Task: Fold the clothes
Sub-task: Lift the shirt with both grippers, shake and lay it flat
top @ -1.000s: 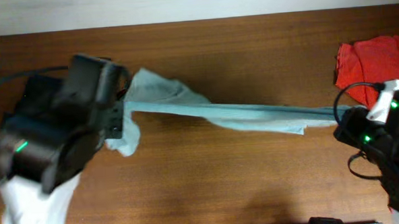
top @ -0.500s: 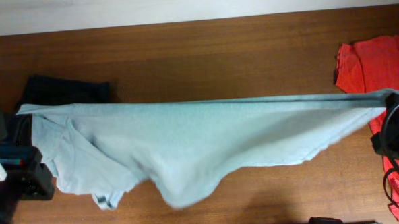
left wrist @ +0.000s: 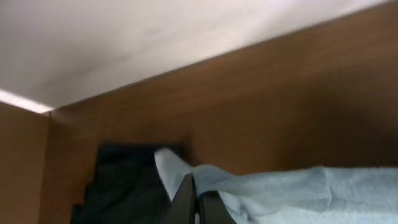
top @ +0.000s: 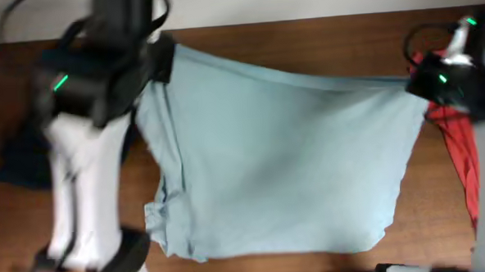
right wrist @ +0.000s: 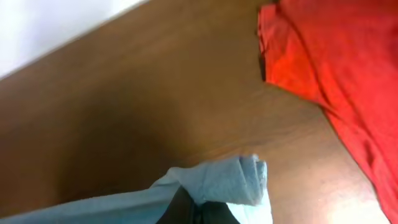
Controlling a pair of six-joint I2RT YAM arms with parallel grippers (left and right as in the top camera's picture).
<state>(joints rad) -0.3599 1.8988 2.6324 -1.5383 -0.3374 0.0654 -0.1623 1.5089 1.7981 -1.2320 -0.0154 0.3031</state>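
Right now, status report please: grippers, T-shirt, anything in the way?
Left gripper, right gripper: both shut on blue T-shirt corners. Spread open over table. Red shirt, navy garment alongside.

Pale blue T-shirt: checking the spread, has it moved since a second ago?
Yes. The T-shirt moved toward the far edge of the table, opening into a sheet.

The T-shirt (top: 284, 159) is seen as soft, matt cloth in pale grey-blue, finely knit and lightly creased, with doubled hems at the edges. The table (top: 304, 35) is made of smooth brown wood, on which a faint grain and a low satin sheen are shown. The orange-red shirt (right wrist: 336, 68) is matt cloth with a slightly nubbly surface. The dark navy garment (left wrist: 124, 180) is dull cloth, its weave not made out. The left arm (top: 80, 176) is cased in smooth white and black plastic.
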